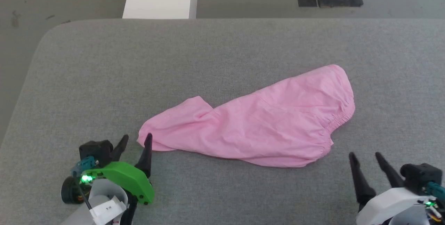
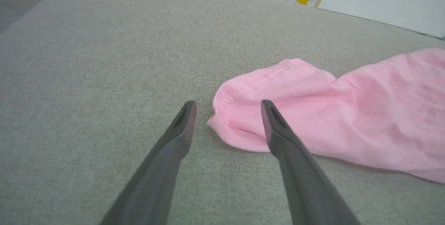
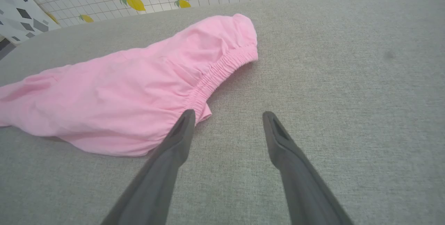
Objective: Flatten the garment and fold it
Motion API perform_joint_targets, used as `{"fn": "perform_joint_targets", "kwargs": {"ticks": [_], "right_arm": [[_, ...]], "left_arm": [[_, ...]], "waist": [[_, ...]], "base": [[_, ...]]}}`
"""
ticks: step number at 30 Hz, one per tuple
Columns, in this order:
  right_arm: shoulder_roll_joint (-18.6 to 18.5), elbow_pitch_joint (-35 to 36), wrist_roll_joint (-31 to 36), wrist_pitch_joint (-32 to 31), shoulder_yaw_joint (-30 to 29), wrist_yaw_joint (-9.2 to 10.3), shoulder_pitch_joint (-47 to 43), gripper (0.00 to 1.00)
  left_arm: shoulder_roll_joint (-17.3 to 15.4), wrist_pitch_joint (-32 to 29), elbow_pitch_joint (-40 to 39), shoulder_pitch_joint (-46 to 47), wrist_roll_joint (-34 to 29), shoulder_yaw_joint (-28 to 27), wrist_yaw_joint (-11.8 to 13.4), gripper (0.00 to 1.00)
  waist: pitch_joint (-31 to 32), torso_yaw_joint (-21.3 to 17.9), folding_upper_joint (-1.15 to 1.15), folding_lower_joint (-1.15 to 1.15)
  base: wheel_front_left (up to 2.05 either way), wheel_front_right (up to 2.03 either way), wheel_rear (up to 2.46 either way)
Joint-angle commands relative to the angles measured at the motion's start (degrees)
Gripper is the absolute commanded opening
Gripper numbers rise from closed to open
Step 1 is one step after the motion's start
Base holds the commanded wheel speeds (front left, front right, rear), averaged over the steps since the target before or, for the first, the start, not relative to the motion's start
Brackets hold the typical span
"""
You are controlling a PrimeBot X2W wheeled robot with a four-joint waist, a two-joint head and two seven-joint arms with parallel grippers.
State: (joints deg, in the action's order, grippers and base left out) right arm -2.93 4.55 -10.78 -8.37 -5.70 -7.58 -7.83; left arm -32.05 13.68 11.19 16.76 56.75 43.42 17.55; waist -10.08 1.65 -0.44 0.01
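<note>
Status: the garment lies spread on the grey padded surface, slanting between my two grippers, wrinkled and not yet folded small.

Left gripper: fingers spread, nothing pinched. The leg hem sits just ahead of it. In the left wrist view its right finger crosses the hem edge; I cannot tell whether it touches.

Right gripper: fingers spread, empty. The gathered waistband lies just ahead and to its left, close to the left fingertip but apart from it.

Assessment: I judge the flattening step to be in hand, with both ends unheld.

Next move, as I read it: the right gripper takes its near end, low against the surface, so the thin cloth is caught cleanly. Then smooth the wrinkles before any fold.
</note>
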Motion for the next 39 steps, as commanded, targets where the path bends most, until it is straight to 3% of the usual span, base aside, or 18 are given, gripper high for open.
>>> {"fn": "perform_joint_targets", "kwargs": {"ticks": [1, 11, 19, 29, 30, 31, 32, 39], "right_arm": [[0.05, -0.28, -0.47, -0.53, 0.56, 0.09, -0.88, 1.0], [-1.08, -5.51, -4.22, -5.48, 4.41, 0.09, 2.44, 1.0], [-6.19, -16.1, -10.16, -10.25, 6.39, 0.09, 16.48, 1.0], [-11.44, -32.96, -15.79, -22.21, 9.18, 0.09, 30.42, 1.0], [-12.02, -33.96, -16.49, -23.41, 10.02, 0.09, 31.22, 0.49], [-12.47, -34.43, -16.99, -23.72, 10.39, 0.09, 31.92, 0.06], [-13.09, -34.85, -17.48, -24.07, 10.8, 0.09, 32.72, 0.0], [-16.95, -33.36, -17.56, -23.18, 13.09, 0.09, 39.49, 0.0]], "left_arm": [[-0.28, 0.69, -0.62, -0.46, -1.63, -0.84, 0.42, 1.0], [1.94, 1.29, -5.7, -5.04, -10.8, -8.93, 0.71, 1.0], [4.3, 1.31, -7.14, -5.87, -14.42, -11.99, -0.79, 1.0], [8.09, 1.31, -6.07, -4.24, -17.34, -13.31, -3.32, 1.0], [8.55, 1.31, -5.77, -4.12, -17.58, -13.43, -3.67, 1.0], [8.95, 1.31, -5.57, -4.01, -17.76, -13.6, -3.93, 1.0], [9.44, 1.31, -5.34, -3.9, -18.03, -13.78, -4.25, 1.0], [11.77, 1.31, -3.92, -3.46, -19.85, -15.1, -6.24, 1.0]], "waist": [[1.08, 0.03, 0.44, -0.01], [2.46, 0.57, 0.44, -0.01], [0.32, 2.41, 0.44, -0.01], [-2.64, 6.38, 0.44, -0.01], [-2.92, 6.78, 0.44, -0.01], [-3.08, 7.03, 0.44, -0.01], [-3.29, 7.33, 0.44, -0.01], [-4.11, 8.09, 0.44, -0.01]], "base": [[0.0, 0.0, 0.0], [0.0, 0.0, 0.0], [0.0, 0.0, 0.0], [0.0, 0.0, 0.0], [0.0, 0.0, 0.0], [0.0, 0.0, 0.0], [0.0, 0.0, 0.0], [0.0, 0.0, 0.0]]}}
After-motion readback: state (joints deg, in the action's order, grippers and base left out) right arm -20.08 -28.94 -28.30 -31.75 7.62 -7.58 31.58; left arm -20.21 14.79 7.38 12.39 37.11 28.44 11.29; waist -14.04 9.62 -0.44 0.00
